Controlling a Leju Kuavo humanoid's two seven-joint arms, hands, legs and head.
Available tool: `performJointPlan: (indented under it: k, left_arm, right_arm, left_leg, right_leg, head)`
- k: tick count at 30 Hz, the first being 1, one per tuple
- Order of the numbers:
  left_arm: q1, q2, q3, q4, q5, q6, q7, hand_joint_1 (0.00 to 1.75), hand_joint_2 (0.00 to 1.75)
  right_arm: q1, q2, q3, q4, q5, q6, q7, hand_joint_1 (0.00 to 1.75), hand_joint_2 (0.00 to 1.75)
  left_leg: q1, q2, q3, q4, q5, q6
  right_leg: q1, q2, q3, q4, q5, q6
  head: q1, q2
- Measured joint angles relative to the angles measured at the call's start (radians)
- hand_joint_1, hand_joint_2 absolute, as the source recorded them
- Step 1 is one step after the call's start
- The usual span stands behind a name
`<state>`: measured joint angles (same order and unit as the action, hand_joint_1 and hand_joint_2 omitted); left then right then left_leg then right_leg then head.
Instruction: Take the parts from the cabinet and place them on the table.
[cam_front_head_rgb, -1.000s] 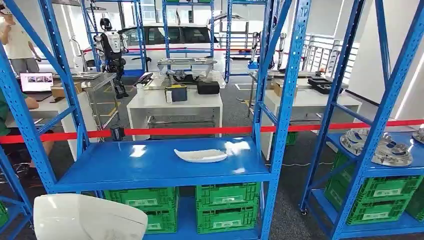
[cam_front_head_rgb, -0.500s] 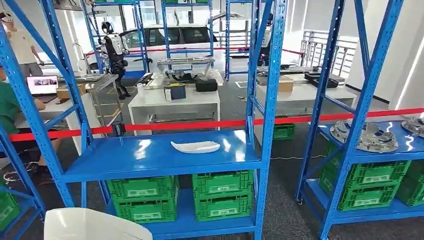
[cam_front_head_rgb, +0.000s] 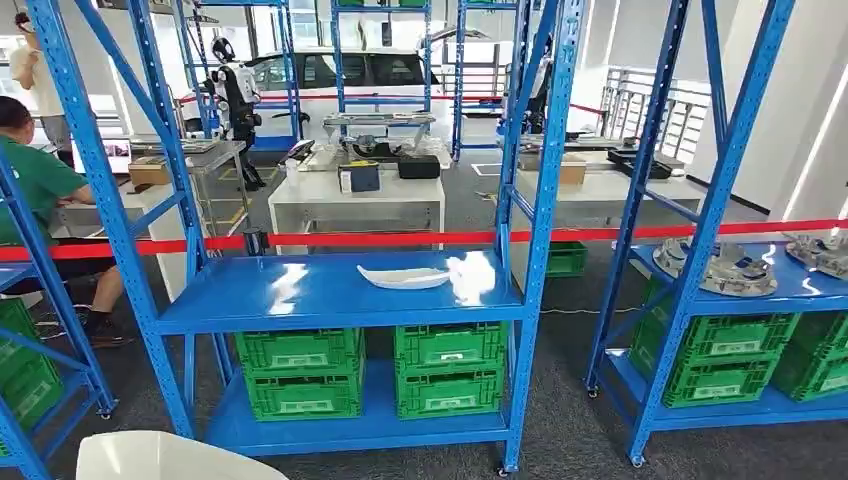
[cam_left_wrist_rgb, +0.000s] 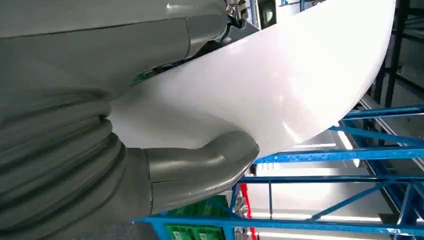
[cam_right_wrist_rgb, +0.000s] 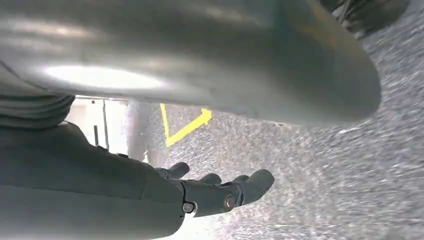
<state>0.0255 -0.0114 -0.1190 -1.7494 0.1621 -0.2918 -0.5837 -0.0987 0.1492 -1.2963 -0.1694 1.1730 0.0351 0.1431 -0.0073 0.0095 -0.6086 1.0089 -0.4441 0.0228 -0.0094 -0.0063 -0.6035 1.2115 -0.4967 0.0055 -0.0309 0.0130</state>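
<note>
Camera has shifted; left hand (cam_left_wrist_rgb: 165, 165) grips smooth curved white panel (cam_left_wrist_rgb: 280, 95), right hand (cam_right_wrist_rgb: 220, 192) hangs loosely empty

You saw a glossy white plastic-looking panel (cam_left_wrist_rgb: 280, 85) against the smooth matt grey thumb (cam_left_wrist_rgb: 200, 162) of the left hand (cam_left_wrist_rgb: 100, 165). The blue shelf (cam_front_head_rgb: 330, 295) looked like painted metal, shiny enough to mirror the lights. The green crates (cam_front_head_rgb: 300, 375) looked like ribbed plastic. The grey floor (cam_right_wrist_rgb: 350, 165) was rough and speckled.

bright daylight, glare on blue shelf (cam_front_head_rgb: 470, 275), right wrist view motion-blurred
</note>
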Motion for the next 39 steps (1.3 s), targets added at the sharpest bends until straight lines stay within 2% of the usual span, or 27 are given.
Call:
performJointPlan:
  k: [1, 2, 3, 6, 8, 9, 10, 11, 12, 14, 16, 18, 19, 22, 23, 24, 26, 27, 28, 29, 31, 32, 33, 34, 37, 38, 39]
  left_arm:
    - [0.000, 0.000, 0.000, 0.000, 0.000, 0.000, 0.000, 1.75, 1.75]
    - [0.001, 0.000, 0.001, -0.003, 0.000, 0.000, -0.001, 1.75, 1.75]
    - [0.001, 0.000, 0.002, -0.005, 0.000, 0.000, -0.003, 1.75, 1.75]
    - [0.002, 0.000, 0.008, -0.010, -0.006, 0.001, -0.012, 1.75, 1.75]
    - [0.004, 0.000, 0.016, -0.015, -0.009, 0.004, -0.016, 1.75, 1.75]
    - [0.006, 0.000, 0.024, -0.020, -0.012, 0.009, -0.019, 1.75, 1.75]
    - [0.006, 0.000, 0.029, -0.021, -0.015, 0.010, -0.020, 1.75, 1.75]
    - [0.008, 0.000, 0.034, -0.021, -0.015, 0.013, -0.022, 1.75, 1.75]
    - [0.013, 0.000, 0.040, -0.020, -0.015, 0.019, -0.028, 1.75, 1.75]
    - [0.019, 0.002, 0.054, -0.019, -0.011, 0.021, -0.037, 1.75, 1.75]
    - [0.019, 0.004, 0.066, -0.019, -0.006, 0.022, -0.041, 1.75, 1.75]
    - [0.012, 0.005, 0.071, -0.019, 0.002, 0.021, -0.038, 1.75, 1.75]
    - [0.008, 0.005, 0.074, -0.020, 0.005, 0.021, -0.036, 1.75, 1.75]
    - [0.010, 0.006, 0.076, -0.018, 0.006, 0.020, -0.033, 1.75, 1.75]
    - [0.010, 0.006, 0.077, -0.016, 0.006, 0.019, -0.033, 1.75, 1.75]
    - [0.012, 0.007, 0.077, -0.016, 0.007, 0.018, -0.033, 1.75, 1.75]
    - [0.020, 0.007, 0.077, -0.012, 0.008, 0.018, -0.034, 1.75, 1.75]
    - [0.023, 0.008, 0.077, -0.009, 0.008, 0.017, -0.033, 1.75, 1.75]
    - [0.026, 0.009, 0.077, -0.005, 0.008, 0.017, -0.033, 1.75, 1.75]
    - [0.028, 0.009, 0.077, -0.003, 0.008, 0.017, -0.033, 1.75, 1.75]
    - [0.028, 0.009, 0.077, 0.001, 0.008, 0.016, -0.034, 1.75, 1.75]
    - [0.028, 0.010, 0.077, 0.001, 0.008, 0.017, -0.034, 1.75, 1.75]
    - [0.028, 0.010, 0.077, 0.000, 0.008, 0.016, -0.034, 1.75, 1.75]
    - [0.029, 0.011, 0.077, 0.000, 0.008, 0.016, -0.034, 1.75, 1.75]
    - [0.029, 0.011, 0.076, 0.002, 0.009, 0.016, -0.035, 1.75, 1.75]
    - [0.029, 0.013, 0.076, 0.002, 0.011, 0.016, -0.037, 1.75, 1.75]
    - [0.027, 0.014, 0.076, 0.003, 0.015, 0.016, -0.035, 1.75, 1.75]
  right_arm:
    - [-0.001, 0.000, 0.000, 0.000, 0.000, 0.000, 0.000, 0.00, 0.00]
    - [-0.005, 0.001, 0.000, 0.000, 0.000, 0.000, 0.000, 0.00, 0.00]
    - [-0.006, 0.002, 0.000, 0.000, 0.000, 0.000, 0.000, 0.00, 0.00]
    - [-0.003, 0.008, 0.001, 0.000, 0.001, 0.001, 0.008, 0.00, 0.00]
    - [-0.004, 0.014, 0.004, 0.000, 0.011, 0.007, 0.008, 0.00, 0.00]
    - [-0.004, 0.014, 0.013, 0.000, 0.021, 0.015, 0.003, 0.00, 0.00]
    - [-0.005, 0.015, 0.018, 0.000, 0.022, 0.017, -0.004, 0.00, 0.00]
    - [-0.005, 0.016, 0.022, 0.000, 0.024, 0.018, -0.013, 0.00, 0.00]
    - [-0.006, 0.018, 0.024, 0.000, 0.025, 0.022, -0.021, 0.00, 0.00]
    - [-0.006, 0.021, 0.029, 0.000, 0.034, 0.027, -0.025, 0.00, 0.00]
    - [-0.007, 0.023, 0.039, 0.000, 0.045, 0.034, -0.022, 0.00, 0.00]
    - [-0.013, 0.024, 0.049, 0.000, 0.051, 0.035, -0.018, 0.00, 0.00]
    - [-0.015, 0.026, 0.050, 0.000, 0.051, 0.035, -0.018, 0.00, 0.00]
    - [-0.017, 0.027, 0.056, 0.000, 0.051, 0.035, -0.018, 0.00, 0.00]
    - [-0.017, 0.027, 0.058, 0.000, 0.054, 0.035, -0.018, 0.00, 0.00]
    - [-0.017, 0.028, 0.061, 0.000, 0.056, 0.037, -0.018, 0.00, 0.00]
    - [-0.012, 0.029, 0.067, 0.000, 0.058, 0.042, -0.026, 0.00, 0.00]
    - [-0.012, 0.029, 0.068, 0.000, 0.058, 0.044, -0.026, 0.00, 0.00]
    - [-0.012, 0.029, 0.069, 0.000, 0.058, 0.045, -0.026, 0.00, 0.00]
    - [-0.011, 0.029, 0.071, 0.000, 0.058, 0.047, -0.026, 0.00, 0.00]
    - [-0.011, 0.029, 0.071, 0.000, 0.058, 0.047, -0.026, 0.00, 0.00]
    - [-0.012, 0.029, 0.072, 0.000, 0.058, 0.047, -0.026, 0.00, 0.00]
    - [-0.014, 0.029, 0.072, 0.000, 0.058, 0.047, -0.026, 0.00, 0.00]
    - [-0.013, 0.029, 0.073, 0.000, 0.058, 0.047, -0.027, 0.00, 0.00]
    - [-0.011, 0.029, 0.073, 0.000, 0.058, 0.047, -0.026, 0.00, 0.00]
    - [-0.010, 0.032, 0.073, 0.000, 0.058, 0.047, -0.026, 0.00, 0.00]
    - [-0.011, 0.032, 0.073, 0.000, 0.058, 0.047, -0.026, 0.00, 0.00]
  left_leg:
    - [0.001, 0.000, -0.015, 0.010, 0.007, -0.005]
    - [-0.002, -0.001, -0.028, 0.017, 0.013, -0.011]
    - [-0.002, 0.001, -0.031, 0.020, 0.020, -0.018]
    - [0.000, 0.004, -0.036, 0.009, 0.052, -0.037]
    - [0.005, -0.003, -0.050, 0.028, 0.011, -0.046]
    - [0.008, -0.006, -0.071, 0.110, -0.084, -0.052]
    - [0.009, -0.006, -0.083, 0.174, -0.135, -0.057]
    - [0.011, -0.006, -0.096, 0.250, -0.178, -0.060]
    - [0.011, -0.006, -0.098, 0.306, -0.191, -0.062]
    - [0.011, -0.006, -0.061, 0.304, -0.132, -0.060]
    - [0.011, -0.006, 0.048, 0.165, -0.067, -0.053]
    - [0.005, -0.009, 0.174, -0.020, -0.115, -0.044]
    - [0.003, -0.010, 0.181, -0.045, -0.126, -0.039]
    - [-0.001, -0.007, 0.152, -0.053, -0.100, -0.018]
    - [0.001, -0.002, 0.147, -0.052, -0.087, -0.006]
    - [0.002, -0.001, 0.136, -0.052, -0.076, 0.005]
    - [0.001, -0.001, 0.108, -0.047, -0.055, 0.004]
    - [0.001, -0.001, 0.092, -0.042, -0.046, 0.003]
    - [0.001, 0.001, 0.073, -0.034, -0.038, 0.002]
    - [0.001, 0.001, 0.057, -0.026, -0.032, 0.001]
    - [0.003, 0.001, 0.026, -0.008, -0.022, -0.005]
    - [0.003, 0.001, 0.014, 0.003, -0.018, -0.008]
    - [-0.002, 0.001, 0.002, 0.011, -0.015, -0.013]
    - [0.000, 0.002, -0.001, 0.013, -0.008, -0.021]
    - [0.003, 0.001, -0.005, 0.010, 0.014, -0.038]
    - [0.005, -0.003, -0.010, 0.020, -0.006, -0.045]
    - [0.005, -0.005, -0.026, 0.048, -0.053, -0.049]
  right_leg:
    - [0.000, 0.001, 0.066, -0.084, -0.005, -0.003]
    - [0.005, 0.002, 0.113, -0.168, -0.055, -0.007]
    - [0.008, 0.005, 0.129, -0.207, -0.072, -0.013]
    - [0.010, 0.003, 0.105, -0.211, -0.044, -0.029]
    - [0.006, -0.005, 0.095, -0.212, -0.029, -0.039]
    - [0.006, -0.006, 0.075, -0.212, -0.014, -0.050]
    - [0.007, -0.006, 0.063, -0.211, -0.004, -0.052]
    - [0.009, -0.007, 0.046, -0.210, 0.009, -0.052]
    - [0.010, -0.008, 0.029, -0.208, 0.021, -0.051]
    - [0.011, -0.009, -0.003, -0.204, 0.045, -0.047]
    - [0.013, -0.009, -0.032, -0.201, 0.068, -0.042]
    - [0.017, -0.008, -0.044, -0.198, 0.086, -0.033]
    - [0.016, -0.009, -0.046, -0.201, 0.097, -0.028]
    - [0.012, -0.008, -0.056, -0.210, 0.125, -0.011]
    - [0.006, -0.002, -0.067, -0.196, 0.089, -0.007]
    - [0.005, -0.001, -0.080, -0.147, 0.023, -0.004]
    - [0.003, 0.000, -0.116, 0.009, -0.095, 0.002]
    - [0.004, 0.000, -0.129, 0.077, -0.116, 0.004]
    - [0.004, 0.000, -0.125, 0.115, -0.104, 0.004]
    - [0.004, 0.000, -0.103, 0.104, -0.072, 0.003]
    - [0.004, 0.000, -0.001, -0.022, -0.012, -0.001]
    - [0.004, 0.002, 0.068, -0.119, -0.016, -0.006]
    - [0.009, 0.004, 0.107, -0.186, -0.050, -0.011]
    - [0.011, 0.005, 0.112, -0.203, -0.058, -0.015]
    - [0.012, 0.005, 0.097, -0.204, -0.042, -0.028]
    - [0.006, -0.004, 0.087, -0.210, -0.027, -0.039]
    - [0.006, -0.003, 0.075, -0.210, -0.020, -0.047]
  head:
    - [0.000, 0.000]
    - [0.001, 0.000]
    - [0.000, 0.000]
    - [0.000, 0.000]
    - [0.000, 0.000]
    - [-0.002, 0.000]
    - [-0.002, 0.000]
    - [-0.002, 0.000]
    - [-0.003, 0.000]
    - [-0.002, 0.000]
    - [-0.002, 0.000]
    - [-0.002, 0.000]
    - [-0.002, 0.000]
    - [-0.003, 0.000]
    - [-0.002, 0.000]
    - [-0.001, 0.000]
    - [-0.001, 0.000]
    - [-0.002, 0.000]
    - [-0.001, 0.000]
    - [-0.002, 0.000]
    - [-0.001, 0.000]
    - [-0.001, 0.000]
    - [-0.001, 0.000]
    - [-0.001, 0.000]
    - [-0.002, 0.000]
    - [-0.002, 0.000]
    - [-0.003, 0.000]
